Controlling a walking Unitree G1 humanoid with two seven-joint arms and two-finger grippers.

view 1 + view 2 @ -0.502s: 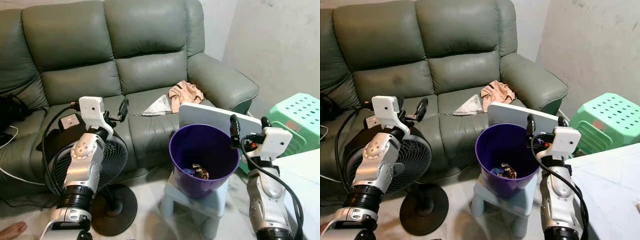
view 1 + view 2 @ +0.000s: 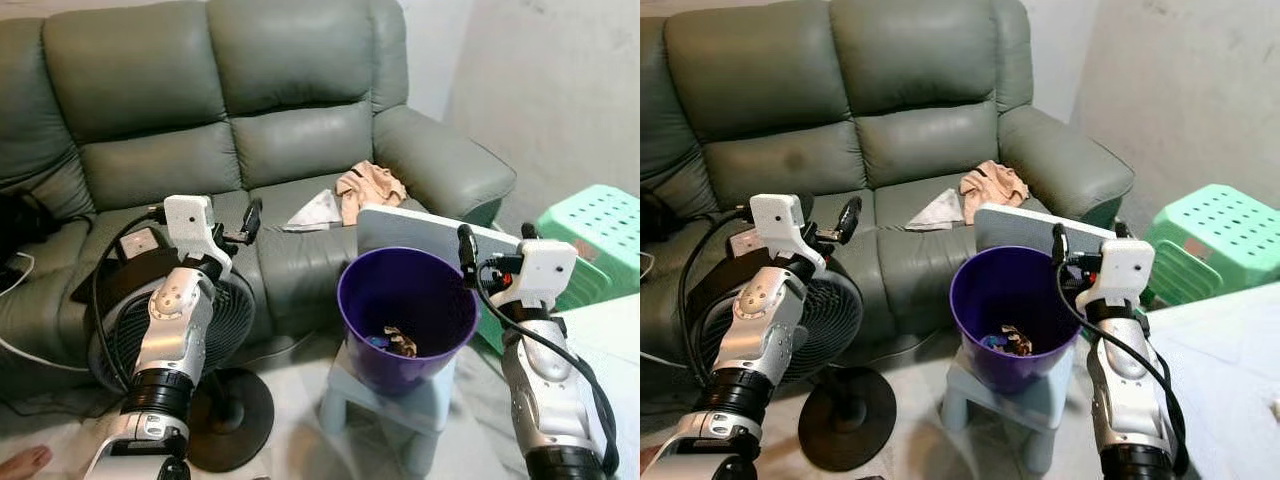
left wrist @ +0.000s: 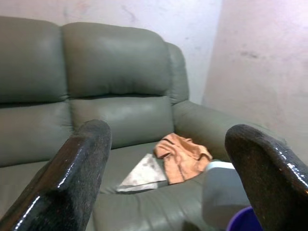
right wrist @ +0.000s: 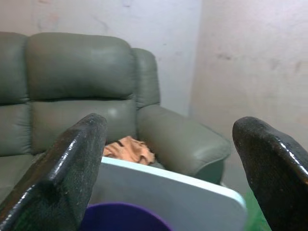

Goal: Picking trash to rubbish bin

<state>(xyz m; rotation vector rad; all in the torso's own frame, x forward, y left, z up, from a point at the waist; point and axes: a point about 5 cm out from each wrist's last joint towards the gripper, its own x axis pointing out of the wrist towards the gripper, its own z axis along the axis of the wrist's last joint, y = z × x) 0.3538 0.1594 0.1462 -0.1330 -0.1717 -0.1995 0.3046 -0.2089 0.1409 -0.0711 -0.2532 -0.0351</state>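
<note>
Purple rubbish bin (image 2: 408, 318) between empty grippers.

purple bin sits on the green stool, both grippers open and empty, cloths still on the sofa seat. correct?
One thing is wrong: the purple bin sits on a small pale blue stool, not the green stool, which stands apart by the wall, as the left eye view shows. The rest holds: left gripper and right gripper are open and empty, and the cloths lie on the sofa seat.

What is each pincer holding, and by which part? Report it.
Nothing is held. The left pincer and the right pincer are both open and empty, raised before the sofa.
</note>
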